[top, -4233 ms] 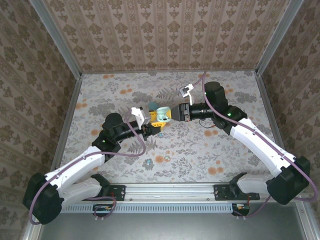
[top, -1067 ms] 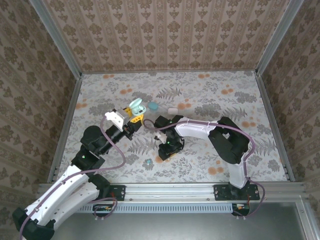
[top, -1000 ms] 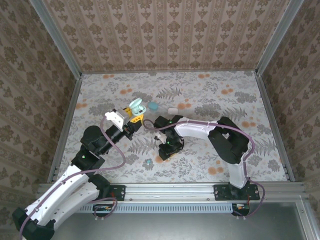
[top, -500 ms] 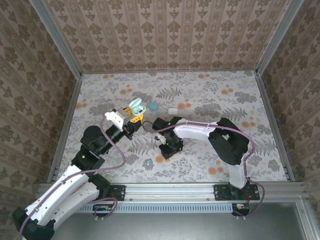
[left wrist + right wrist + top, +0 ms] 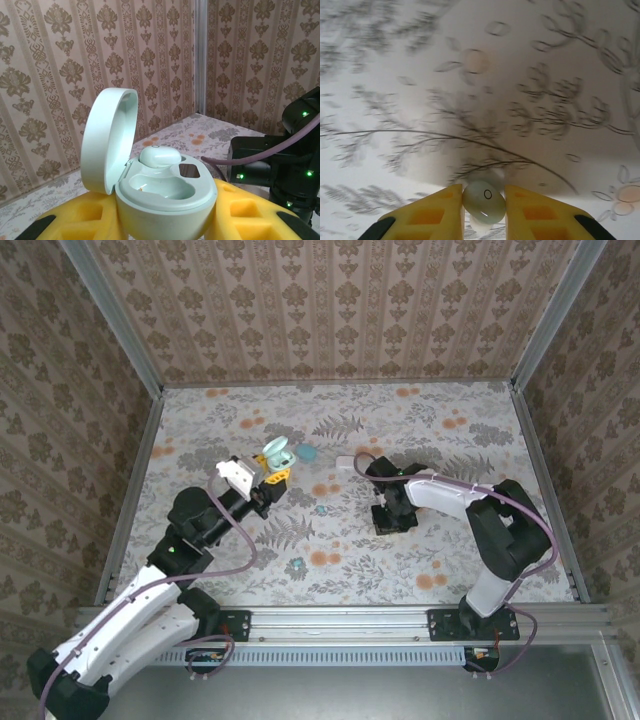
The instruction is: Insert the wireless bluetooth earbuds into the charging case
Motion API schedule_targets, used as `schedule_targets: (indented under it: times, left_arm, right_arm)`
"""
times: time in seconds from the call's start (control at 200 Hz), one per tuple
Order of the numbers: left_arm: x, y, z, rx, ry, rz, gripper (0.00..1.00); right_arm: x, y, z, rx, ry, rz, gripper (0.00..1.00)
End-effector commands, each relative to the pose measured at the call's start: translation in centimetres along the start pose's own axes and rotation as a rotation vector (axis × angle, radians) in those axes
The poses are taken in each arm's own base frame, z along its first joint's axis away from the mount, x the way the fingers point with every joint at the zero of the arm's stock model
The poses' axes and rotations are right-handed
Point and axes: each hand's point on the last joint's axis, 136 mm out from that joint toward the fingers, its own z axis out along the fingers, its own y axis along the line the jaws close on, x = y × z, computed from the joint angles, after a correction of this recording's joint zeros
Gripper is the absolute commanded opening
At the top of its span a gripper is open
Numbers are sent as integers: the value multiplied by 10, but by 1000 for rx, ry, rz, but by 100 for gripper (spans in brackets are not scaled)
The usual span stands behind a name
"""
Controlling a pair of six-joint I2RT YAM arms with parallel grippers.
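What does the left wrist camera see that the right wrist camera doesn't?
Left wrist camera: an open mint charging case held in yellow fingers, its lid up. One whitish earbud sits in a pocket, and the other pocket is empty. The right arm glows with green lights.
Right wrist camera: a pale green earbud pinched over the flowery table.
Both: yellow fingers gripping something, and the flowery table.

Walls: we see beige damask wallpaper [image 5: 330, 310] on three sides.
Tabletop: we see a pale floral print [image 5: 200, 420] with orange blooms.
Corners: we see grey metal posts [image 5: 112, 315].
Near edge: a metal rail [image 5: 340, 618].
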Motion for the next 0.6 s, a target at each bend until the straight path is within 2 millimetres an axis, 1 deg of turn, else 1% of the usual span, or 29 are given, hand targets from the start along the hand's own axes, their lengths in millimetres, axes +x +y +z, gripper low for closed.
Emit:
schedule_targets:
  times: [0.0,0.17,0.415,0.595]
  left_arm:
    - [-26,1,-1,4,-75,1,18]
    - [-27,0,1,10,-74,-2,18]
    - [-25,0,4,14,-67,-8,18]
    - [-25,-1,7,25,-62,-12,18]
  right_arm:
    - [-1,-2,1,-6,-30,69,26]
    - [3,8,3,-71,-4,82,30]
    - [2,22,-12,-156,-28,69,33]
    - [6,29,-17,-195,-5,59,34]
